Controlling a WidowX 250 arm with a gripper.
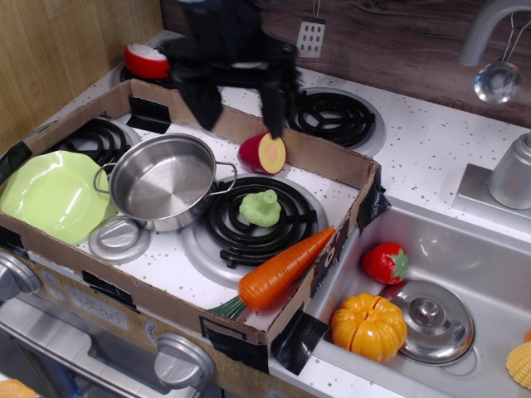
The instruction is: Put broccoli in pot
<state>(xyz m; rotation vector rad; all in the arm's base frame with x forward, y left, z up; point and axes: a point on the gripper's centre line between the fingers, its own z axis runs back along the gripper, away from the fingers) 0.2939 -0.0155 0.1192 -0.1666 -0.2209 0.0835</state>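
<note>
The small pale green broccoli (pixel 260 207) lies on the black front-right burner inside the cardboard tray. The shiny steel pot (pixel 162 180) stands empty just left of it, its wire handle almost reaching the burner. My black gripper (pixel 239 114) hangs blurred above the tray's back wall, behind and above the broccoli and the pot. Its two fingers (pixel 271 104) point down with a wide gap between them, and nothing is held.
A cardboard tray (pixel 274 332) frames the stove. Inside are a light-green plate (pixel 51 192), a silver stove knob (pixel 119 238), a carrot (pixel 280 267) and a red-and-yellow cut fruit (pixel 263 153). The sink at right holds a strawberry (pixel 385 262), a pumpkin (pixel 368 326) and a lid (pixel 432 320).
</note>
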